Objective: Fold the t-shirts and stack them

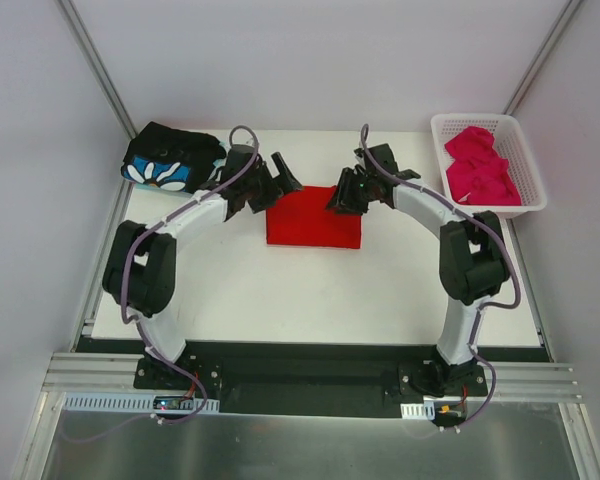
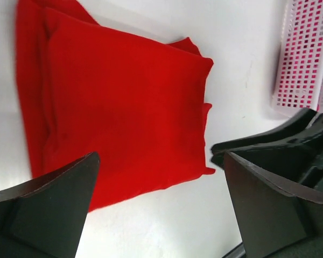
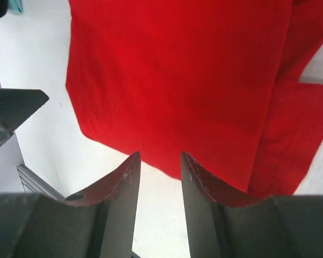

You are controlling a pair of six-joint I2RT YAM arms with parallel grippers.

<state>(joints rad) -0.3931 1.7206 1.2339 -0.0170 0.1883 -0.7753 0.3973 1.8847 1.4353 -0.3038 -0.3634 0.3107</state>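
A folded bright red t-shirt [image 1: 313,217] lies flat in the middle of the table [image 1: 280,290]. My left gripper [image 1: 280,178] hovers at its far left corner, jaws wide open and empty; in the left wrist view the red shirt [image 2: 124,107] lies ahead of the left gripper [image 2: 161,161]. My right gripper [image 1: 345,192] hangs over the shirt's far right edge. In the right wrist view the right gripper [image 3: 160,156] has a narrow gap with nothing in it, just above the red shirt's [image 3: 177,75] edge. A black flower-print t-shirt [image 1: 170,160] sits folded at the back left. A magenta-pink t-shirt [image 1: 480,165] lies crumpled in the basket.
The white lattice basket [image 1: 530,190] stands at the back right corner; its wall [image 2: 304,59] shows in the left wrist view. Both grippers are close together above the red shirt's far edge. Grey walls enclose the table on three sides.
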